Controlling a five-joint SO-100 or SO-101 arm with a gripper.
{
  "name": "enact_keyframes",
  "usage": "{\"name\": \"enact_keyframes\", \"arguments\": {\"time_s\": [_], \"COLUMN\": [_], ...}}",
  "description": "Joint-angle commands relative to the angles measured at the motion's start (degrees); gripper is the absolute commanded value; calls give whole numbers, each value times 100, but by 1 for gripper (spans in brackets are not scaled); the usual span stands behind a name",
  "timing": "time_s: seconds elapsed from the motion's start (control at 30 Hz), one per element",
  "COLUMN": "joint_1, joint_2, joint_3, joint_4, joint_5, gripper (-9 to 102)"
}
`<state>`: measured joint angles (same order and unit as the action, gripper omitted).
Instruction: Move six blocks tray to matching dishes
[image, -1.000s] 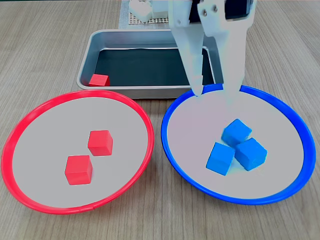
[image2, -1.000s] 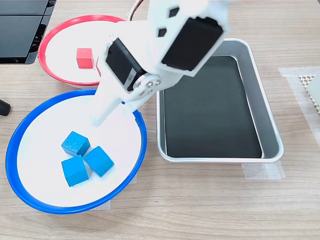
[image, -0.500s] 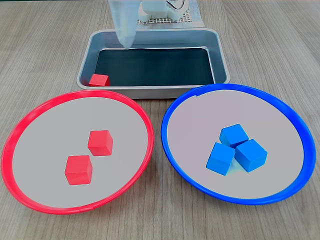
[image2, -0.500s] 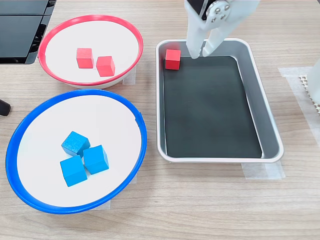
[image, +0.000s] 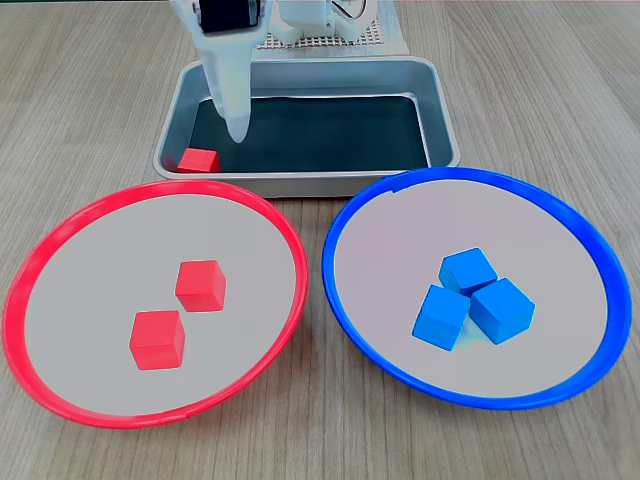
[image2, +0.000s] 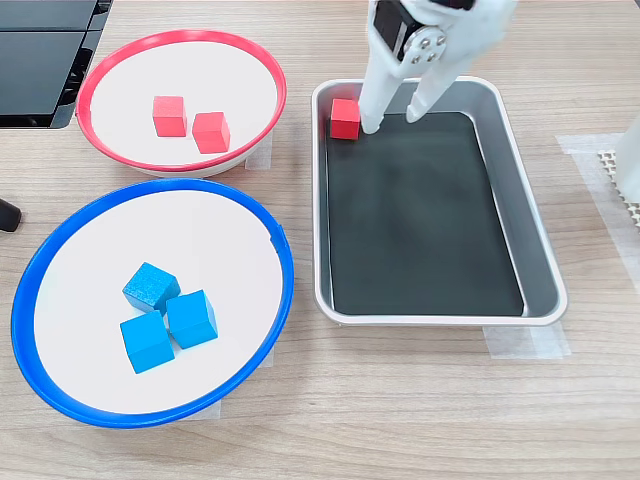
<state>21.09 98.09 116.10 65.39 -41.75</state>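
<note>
Hanging over the tray (image2: 540, 270), the white gripper (image2: 392, 120) is spreading its jaws apart, gripping nothing. One red block (image2: 345, 118) is lying in the tray's corner, just beside the nearer fingertip (image2: 370, 125); whether they touch is unclear. In a fixed view the fingertip (image: 238, 132) is pointing down near that block (image: 199, 160). Two red blocks (image: 201, 285) are sitting in the red-rimmed dish (image: 60, 235), and three blue blocks (image: 470, 298), bunched together, are sitting in the blue-rimmed dish (image: 345, 215).

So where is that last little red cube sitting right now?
The small red cube lies in a corner of the silver metal tray, top left in that fixed view, just left of the open white gripper.
</note>
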Motion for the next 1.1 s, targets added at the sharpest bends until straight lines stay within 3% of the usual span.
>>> {"name": "enact_keyframes", "arguments": {"time_s": [0.0, 1.07], "joint_1": [9, 404], "joint_2": [-237, -993], "joint_3": [-439, -1055], "joint_4": [-316, -659], "joint_5": [308, 1213], "gripper": [16, 17]}}
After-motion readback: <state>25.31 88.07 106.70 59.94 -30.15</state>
